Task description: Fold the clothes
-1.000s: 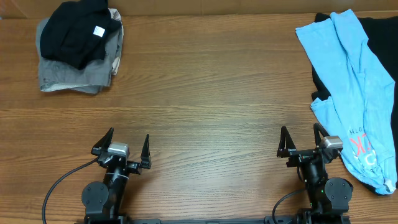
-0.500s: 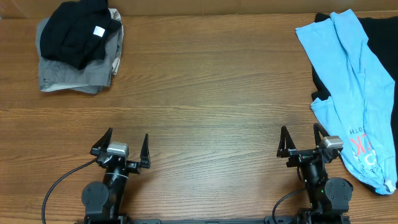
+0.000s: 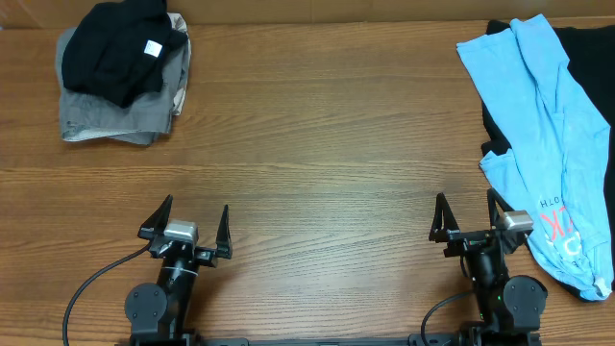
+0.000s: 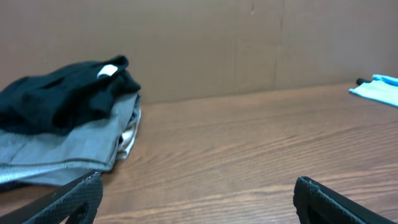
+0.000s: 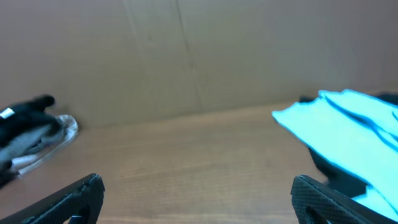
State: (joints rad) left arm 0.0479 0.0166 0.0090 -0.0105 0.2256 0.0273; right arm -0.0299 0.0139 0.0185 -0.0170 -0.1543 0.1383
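Blue T-shirt [image 3: 548, 106] lies crumpled just right of and beyond the right gripper [image 3: 466, 216], over a black garment [image 3: 588, 43]; probably the unfolded pile; folded stack [image 3: 115, 96] far ahead-left of the left gripper [image 3: 197, 219], likely done; both grippers wide apart, empty; red-white lettering [image 3: 555, 223] unreadable; white tag [image 3: 152, 48] blank.

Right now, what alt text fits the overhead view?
A crumpled blue T-shirt lies over a black garment at the table's right; a folded pile sits far left. The left gripper and right gripper stand open in front.
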